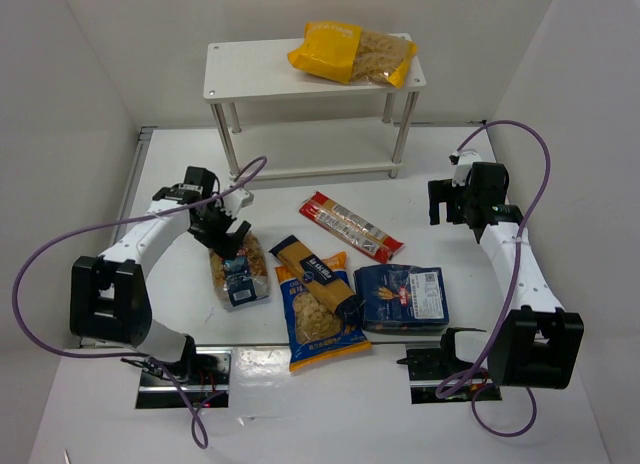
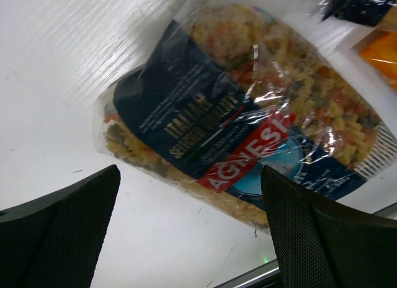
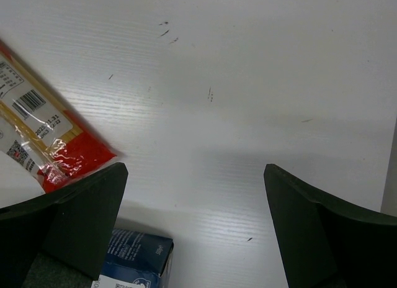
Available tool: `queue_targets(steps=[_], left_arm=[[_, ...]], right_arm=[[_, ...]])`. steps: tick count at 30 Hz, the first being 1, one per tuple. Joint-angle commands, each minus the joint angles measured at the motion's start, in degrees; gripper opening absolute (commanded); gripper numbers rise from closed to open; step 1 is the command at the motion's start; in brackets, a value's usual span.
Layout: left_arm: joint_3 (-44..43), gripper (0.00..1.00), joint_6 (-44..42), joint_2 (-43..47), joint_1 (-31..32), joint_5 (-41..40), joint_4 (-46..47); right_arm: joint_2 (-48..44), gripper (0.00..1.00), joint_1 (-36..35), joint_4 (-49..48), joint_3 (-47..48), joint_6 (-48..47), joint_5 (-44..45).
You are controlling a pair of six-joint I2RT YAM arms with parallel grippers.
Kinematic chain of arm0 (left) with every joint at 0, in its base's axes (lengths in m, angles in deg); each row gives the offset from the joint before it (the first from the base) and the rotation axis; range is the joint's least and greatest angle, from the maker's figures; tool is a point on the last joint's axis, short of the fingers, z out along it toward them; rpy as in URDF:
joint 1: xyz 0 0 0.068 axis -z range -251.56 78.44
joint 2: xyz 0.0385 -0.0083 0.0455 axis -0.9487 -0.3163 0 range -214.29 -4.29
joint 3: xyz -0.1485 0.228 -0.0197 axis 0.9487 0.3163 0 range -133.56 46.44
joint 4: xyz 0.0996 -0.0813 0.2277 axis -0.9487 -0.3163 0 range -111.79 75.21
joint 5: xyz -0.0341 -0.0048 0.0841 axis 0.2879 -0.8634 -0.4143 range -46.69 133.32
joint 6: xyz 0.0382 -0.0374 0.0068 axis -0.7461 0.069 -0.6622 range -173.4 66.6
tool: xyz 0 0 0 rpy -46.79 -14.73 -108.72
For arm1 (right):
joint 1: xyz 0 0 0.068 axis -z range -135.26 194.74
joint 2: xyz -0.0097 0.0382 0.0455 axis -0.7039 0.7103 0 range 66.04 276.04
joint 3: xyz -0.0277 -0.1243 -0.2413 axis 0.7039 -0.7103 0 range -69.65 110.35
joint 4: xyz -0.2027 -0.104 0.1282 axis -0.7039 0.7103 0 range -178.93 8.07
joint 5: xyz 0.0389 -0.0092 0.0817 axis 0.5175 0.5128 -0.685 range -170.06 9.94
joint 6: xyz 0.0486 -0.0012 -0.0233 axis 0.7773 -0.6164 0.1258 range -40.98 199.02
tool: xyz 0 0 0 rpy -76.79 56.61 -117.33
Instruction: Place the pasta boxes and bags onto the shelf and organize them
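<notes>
**Left end effector [image 1: 223, 236] spread over the clear bag [image 1: 240, 272]; one pack on the shelf [image 1: 240, 69]**

Left end effector hangs at the far end of the clear bag w/ dark blue label. Its fingers [image 2: 59, 229] stand wide apart and nothing is gripped. The wrist cam looks down past both fingers onto the bag: tricolour spirals, red band across the dark label. Can't tell if the fingertips touch the plastic. The bag lies flat on the desk [image 1: 330, 414], on the left side and near the left arm.

Right end effector [image 1: 452, 199] is also spread and holding nothing. It sits over bare desk on the right, w/ the red end of the long red-clear packet [image 1: 350, 226] off to one side in its wrist view.

The shelf stands at the back of the desk. The big yellow bag [image 1: 352, 52] lies on its top board, towards the right end.

Other packs are on the desk, approx. centre:
- The long red-clear packet lies diagonal btwn the shelf and the rest.
- The long yellow box [image 1: 315, 274] rests slantwise on top of the blue-orange bag [image 1: 318, 324].
- The flat dark blue pack [image 1: 402, 296] lies just beside that bag, on its right.
</notes>
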Motion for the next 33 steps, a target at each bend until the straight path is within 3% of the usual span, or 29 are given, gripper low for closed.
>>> queue_targets(steps=[1, 8, 33], left_arm=[[0.4, 1.00, 1.1, -0.5, -2.9, -0.2, 1.7], [0.4, 1.00, 1.7, -3.0, -9.0, 6.4, 2.8], [-9.7, 1.00, -2.2, -20.0, -10.7, 29.0, -5.9]], right_arm=[[-2.0, 1.00, 0.1, -0.1, -0.3, -0.7, -1.2], [-2.0, 1.00, 0.1, -0.1, -0.3, -0.7, -1.8], [-0.4, 1.00, 0.1, -0.1, -0.8, -1.2, -1.8]])
